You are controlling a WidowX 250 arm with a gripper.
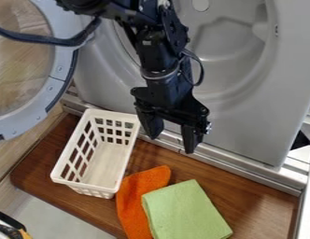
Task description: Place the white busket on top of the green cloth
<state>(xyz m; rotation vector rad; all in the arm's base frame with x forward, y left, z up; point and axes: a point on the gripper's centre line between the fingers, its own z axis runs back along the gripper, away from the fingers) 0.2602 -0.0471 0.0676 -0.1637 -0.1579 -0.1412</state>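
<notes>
The white rectangular plastic basket (95, 188) is standing upright on the brown wooden board (264, 205), with a rumpled orange cloth (132, 200) lying between it and the folded light-green cloth (186, 212). The black two-finger gripper (172, 135) is hanging empty beside the basket, its fingers standing wide apart. Because the orange cloth is lying so close, a low drag could be bunching both cloths; gripping one thin, latticed wall could be leaving the basket tilting and landing partly off its target.
</notes>
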